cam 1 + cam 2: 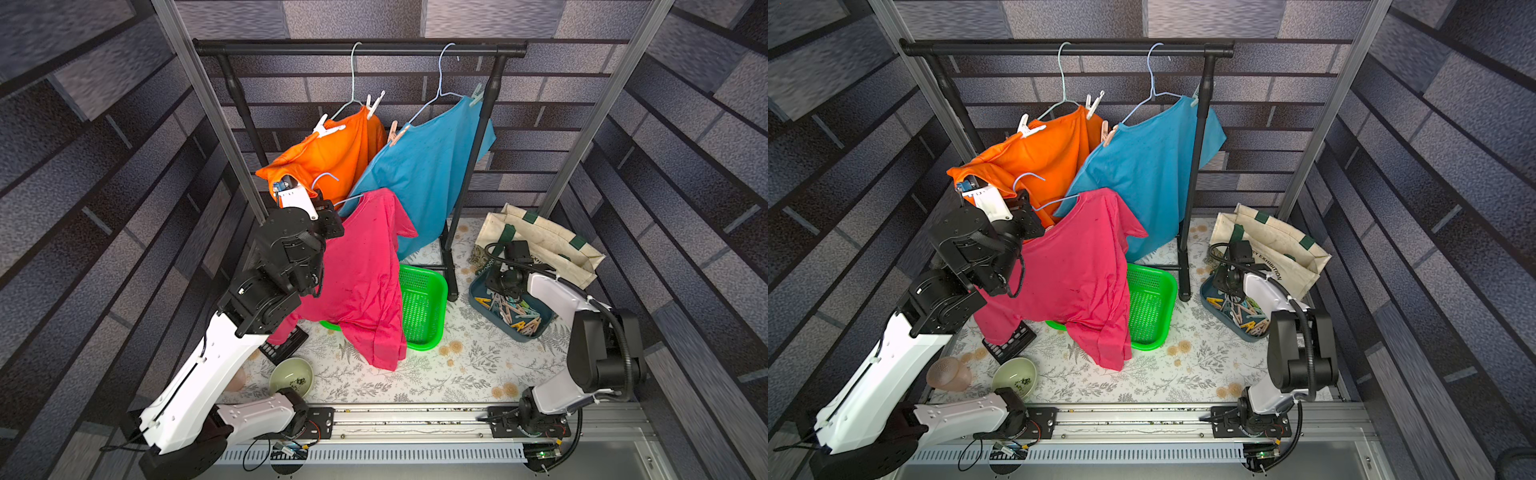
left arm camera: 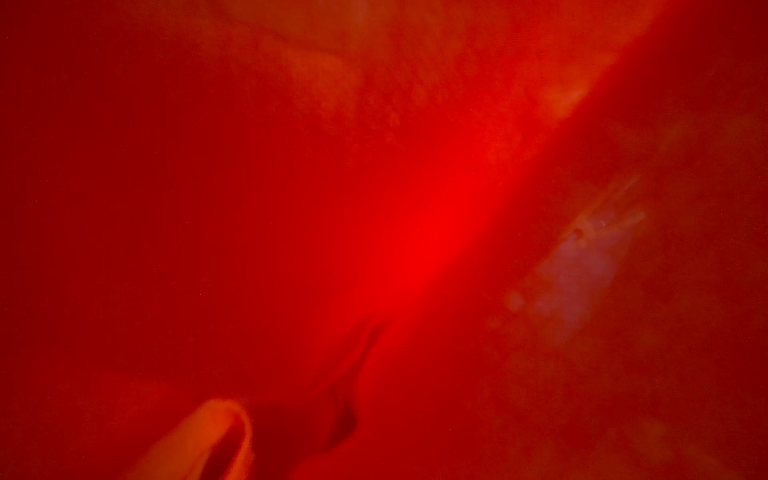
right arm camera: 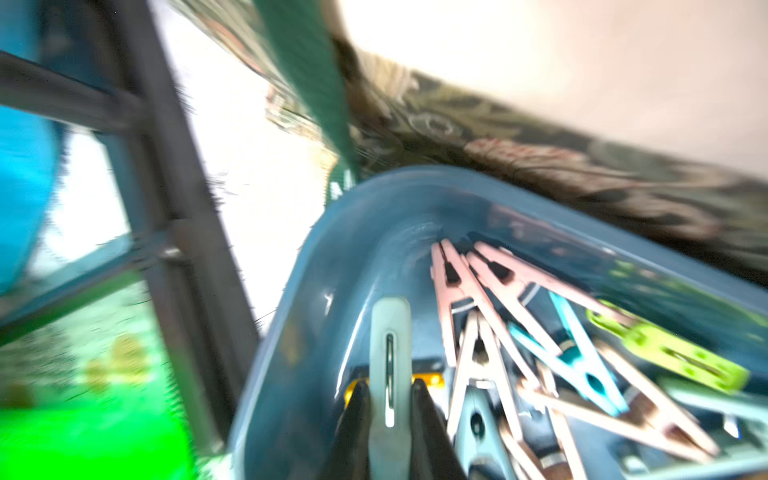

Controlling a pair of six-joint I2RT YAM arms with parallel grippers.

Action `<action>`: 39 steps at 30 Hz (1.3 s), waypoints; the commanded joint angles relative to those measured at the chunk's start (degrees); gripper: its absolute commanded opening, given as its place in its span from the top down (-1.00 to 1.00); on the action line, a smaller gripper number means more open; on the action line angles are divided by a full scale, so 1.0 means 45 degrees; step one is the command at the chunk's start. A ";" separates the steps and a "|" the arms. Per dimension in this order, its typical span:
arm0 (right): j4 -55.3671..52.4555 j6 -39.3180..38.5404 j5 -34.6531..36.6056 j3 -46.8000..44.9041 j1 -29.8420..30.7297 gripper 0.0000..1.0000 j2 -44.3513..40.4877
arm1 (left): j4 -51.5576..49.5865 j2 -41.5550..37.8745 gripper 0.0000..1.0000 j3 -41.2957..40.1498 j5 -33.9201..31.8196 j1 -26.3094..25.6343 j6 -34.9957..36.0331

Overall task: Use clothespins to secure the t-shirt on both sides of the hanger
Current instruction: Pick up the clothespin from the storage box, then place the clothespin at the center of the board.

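You're running the left gripper shut, buried under the pink t-shirt [image 1: 361, 266]. Its hold is unseen, so the shirt could be sliding off its hanger [image 1: 325, 178]. Your right gripper [image 3: 390, 388] is pinching one end of a pale clothespin [image 3: 390, 324] in the blue bin [image 3: 332, 257]; it might twist out when you're lifting.

Clothespins [image 1: 515, 313] in tray [image 1: 474, 296] right of basket [image 1: 419, 307], bag [image 1: 548, 245] behind tray, rack [image 1: 357, 48] behind basket

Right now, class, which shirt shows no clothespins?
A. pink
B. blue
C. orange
A: no pins show on the pink shirt; the orange shirt carries two white pins, and the blue shirt has a peach pin and a mint pin.
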 commanded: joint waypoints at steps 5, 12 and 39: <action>-0.2358 -0.0424 -0.2364 -0.1052 0.0274 0.88 -0.3815 | 0.0661 -0.0424 1.00 -0.0322 0.0222 0.0251 -0.0302; -0.5023 -0.0036 -0.1833 -0.2015 0.3593 0.97 -0.4341 | 0.0785 -0.0434 1.00 -0.0451 0.0287 0.0417 -0.0444; -0.5268 0.1960 0.0566 -0.3914 0.4623 1.00 -0.4200 | 0.0588 -0.0519 1.00 -0.0830 0.0430 0.0609 -0.0698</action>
